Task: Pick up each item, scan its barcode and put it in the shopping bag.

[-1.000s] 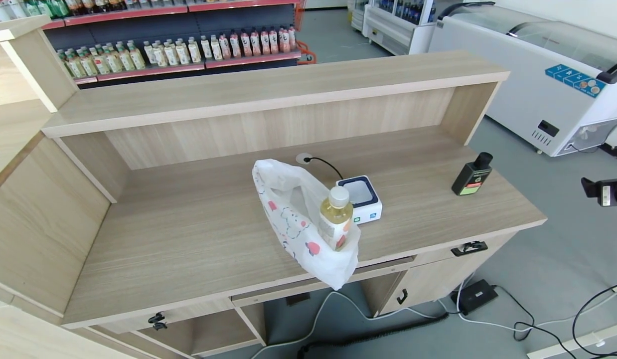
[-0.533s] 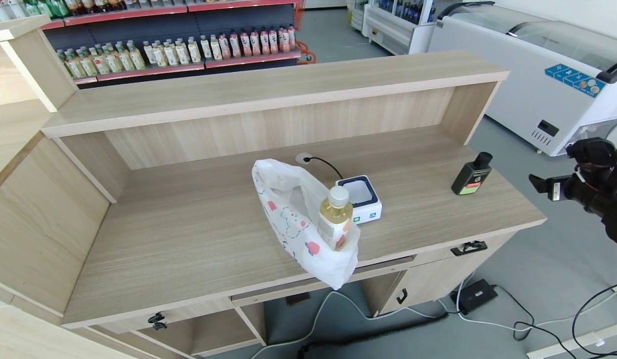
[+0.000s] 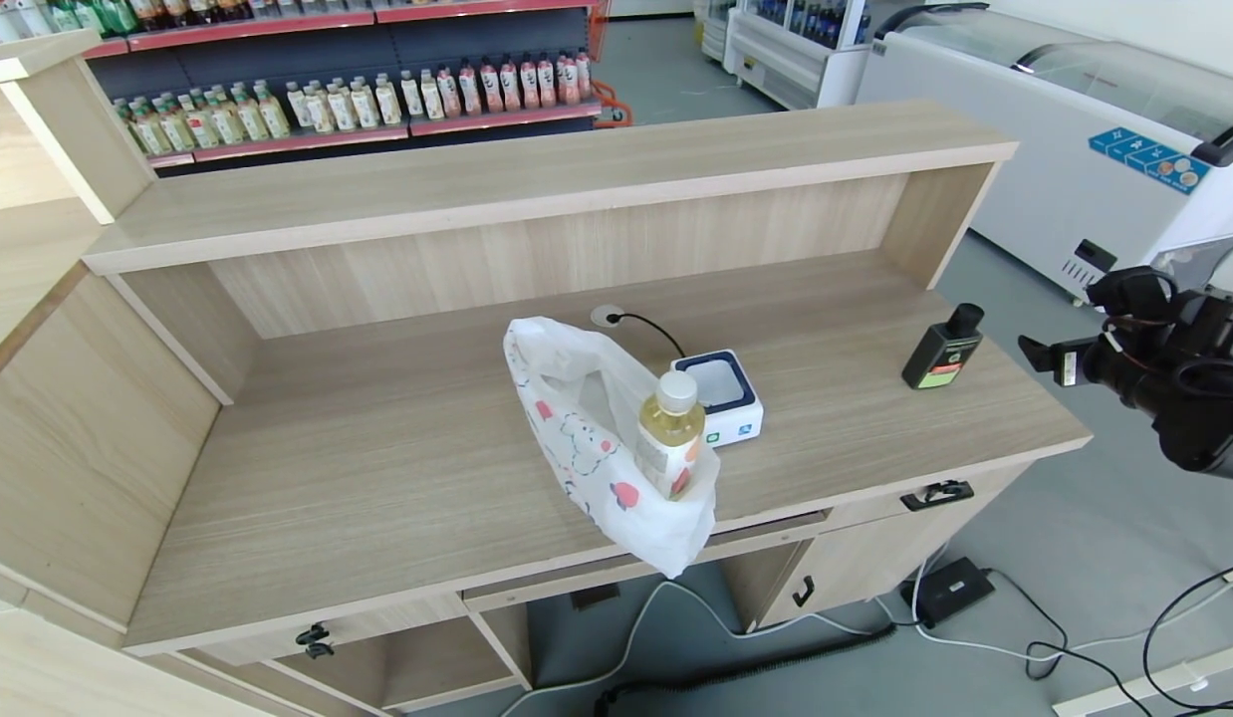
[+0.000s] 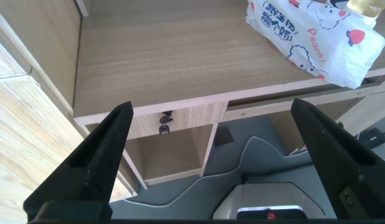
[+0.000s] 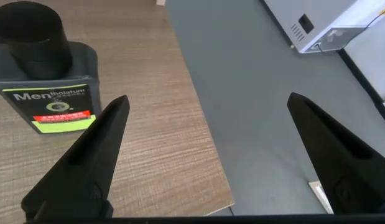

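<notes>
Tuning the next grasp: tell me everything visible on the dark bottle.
The dark bottle is a flat-sided dark grey flask, plastic by its look, with a round black cap. Its label carries white print, a red band and a lime-green band. It seems to stand upright, capped, near the right end of the counter, well apart from the bag. Only the counter touches it; the open right claw hangs beyond the counter's edge, clear of it.

Black right arm (image 3: 1189,398) raised at the robot's right, wrist pointing inward, right gripper (image 5: 208,101) with fingers spread wide, left gripper (image 4: 211,109) angled downward, fingers likewise parted wide
</notes>
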Robot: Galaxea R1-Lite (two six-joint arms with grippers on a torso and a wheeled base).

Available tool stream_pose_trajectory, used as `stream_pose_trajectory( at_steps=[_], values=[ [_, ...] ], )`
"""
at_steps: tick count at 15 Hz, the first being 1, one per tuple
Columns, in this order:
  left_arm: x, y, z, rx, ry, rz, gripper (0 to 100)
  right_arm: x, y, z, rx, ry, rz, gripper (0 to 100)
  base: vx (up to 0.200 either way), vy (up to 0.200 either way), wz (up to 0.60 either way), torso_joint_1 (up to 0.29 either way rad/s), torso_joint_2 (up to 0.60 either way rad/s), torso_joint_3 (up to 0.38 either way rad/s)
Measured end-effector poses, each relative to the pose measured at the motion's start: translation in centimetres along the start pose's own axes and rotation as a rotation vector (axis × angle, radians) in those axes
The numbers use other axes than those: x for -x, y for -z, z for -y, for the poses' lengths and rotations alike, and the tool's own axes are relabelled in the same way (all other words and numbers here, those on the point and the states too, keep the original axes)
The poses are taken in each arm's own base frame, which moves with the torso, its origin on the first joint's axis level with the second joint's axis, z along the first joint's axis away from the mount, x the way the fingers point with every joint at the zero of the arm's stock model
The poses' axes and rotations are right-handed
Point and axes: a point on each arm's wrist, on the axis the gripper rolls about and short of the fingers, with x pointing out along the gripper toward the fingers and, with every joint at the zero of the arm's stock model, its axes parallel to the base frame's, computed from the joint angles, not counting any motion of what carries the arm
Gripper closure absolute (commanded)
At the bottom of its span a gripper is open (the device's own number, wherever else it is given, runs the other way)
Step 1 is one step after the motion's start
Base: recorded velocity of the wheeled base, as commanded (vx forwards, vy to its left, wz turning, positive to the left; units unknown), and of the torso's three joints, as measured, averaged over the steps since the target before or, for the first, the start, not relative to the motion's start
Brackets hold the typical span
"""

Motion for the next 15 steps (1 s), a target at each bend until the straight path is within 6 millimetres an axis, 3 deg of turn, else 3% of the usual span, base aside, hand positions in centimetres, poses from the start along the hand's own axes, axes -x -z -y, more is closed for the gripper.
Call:
stream_pose_trajectory(
  at_steps=[15],
  values=[
    [0.0,0.0,0.0,0.0,0.0,0.0,0,-3.6,1.1,-5.8,-0.002,-0.118,0.002,0,0.0,0.0,0.0,0.0,0.0,0.0]
  ],
)
